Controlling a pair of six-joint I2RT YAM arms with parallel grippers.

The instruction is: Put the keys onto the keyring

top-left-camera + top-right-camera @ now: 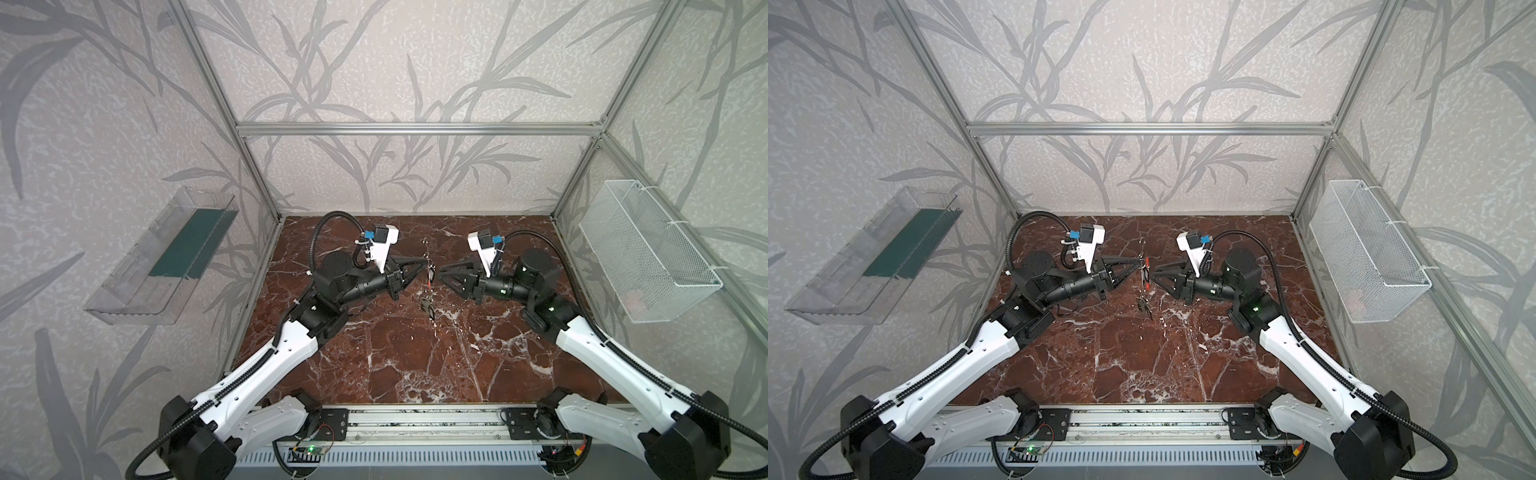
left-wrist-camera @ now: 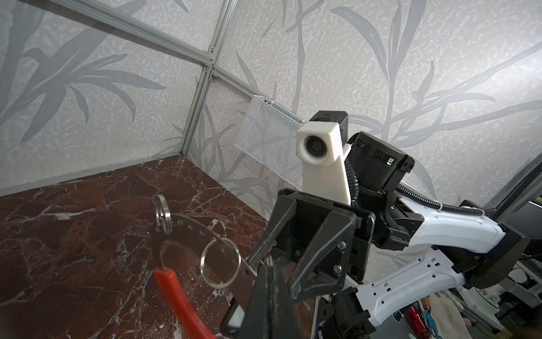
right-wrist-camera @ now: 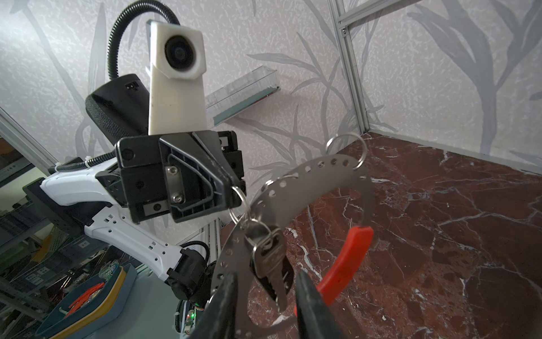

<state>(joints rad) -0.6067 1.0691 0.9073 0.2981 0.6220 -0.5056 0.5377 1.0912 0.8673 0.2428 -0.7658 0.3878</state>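
The grey keyring (image 3: 322, 170) hangs upright in mid-air between my two grippers, its red arc (image 3: 349, 258) on the lower side. In both top views it shows edge-on (image 1: 428, 272) (image 1: 1147, 272). My left gripper (image 2: 267, 265) (image 1: 427, 262) is shut on a small split ring (image 3: 239, 199) threaded through the band. A silvery key (image 3: 269, 258) dangles from the band. My right gripper (image 3: 267, 296) (image 1: 440, 272) stands open, its fingers on either side of that key. A second key (image 1: 428, 305) with a black tag hangs from the band too.
The table (image 1: 395, 357) is dark red marble. A white wire basket (image 1: 648, 253) hangs on the right wall and a clear plastic tray (image 1: 162, 257) on the left wall. Two empty split rings (image 3: 346, 152) (image 2: 220, 261) sit on the band.
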